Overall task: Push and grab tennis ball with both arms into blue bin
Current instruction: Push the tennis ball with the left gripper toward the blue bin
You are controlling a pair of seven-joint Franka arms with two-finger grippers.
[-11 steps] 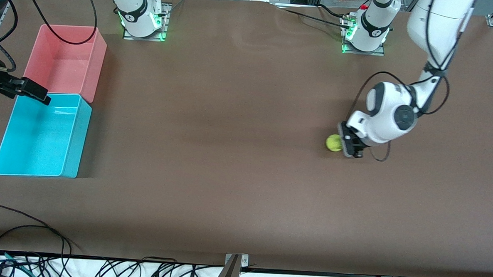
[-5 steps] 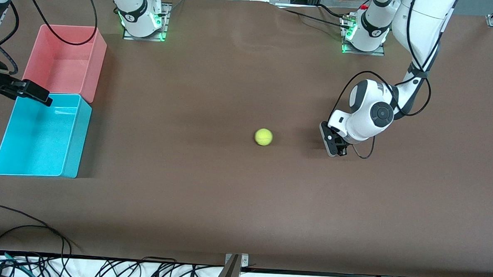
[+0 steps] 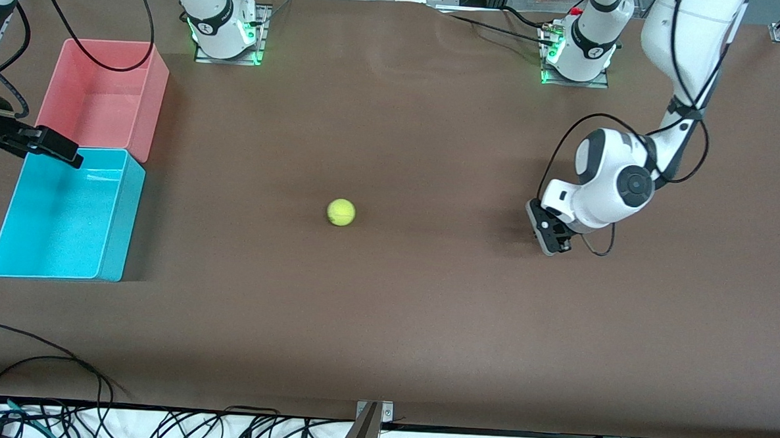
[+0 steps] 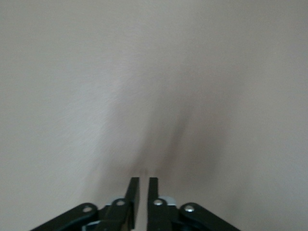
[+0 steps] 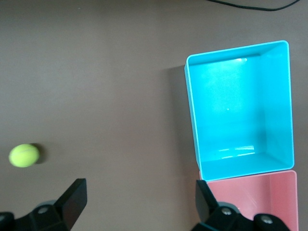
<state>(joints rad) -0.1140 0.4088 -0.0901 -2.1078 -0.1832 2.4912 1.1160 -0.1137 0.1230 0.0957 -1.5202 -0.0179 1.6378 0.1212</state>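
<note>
The tennis ball [image 3: 341,212] lies alone on the brown table near its middle, apart from both grippers; the right wrist view also shows the ball [image 5: 24,155]. My left gripper [image 3: 547,239] is low over the table toward the left arm's end, well away from the ball. Its fingers [image 4: 143,180] stand almost together with only a thin slit and nothing between them. My right gripper [image 3: 51,146] hangs over the rim of the blue bin [image 3: 123,214], open wide and empty [image 5: 139,185]. The blue bin [image 5: 192,110] has nothing in it.
A pink bin [image 3: 155,103] of the same shape stands against the blue one, farther from the front camera, also empty. Black cables lie along the table's front edge [image 3: 28,354]. The two arm bases [image 3: 224,27] stand at the back edge.
The ball has rolled away from my left gripper across the table toward the blue bin. The left gripper swung after it, then drew back. The right arm has barely moved.
</note>
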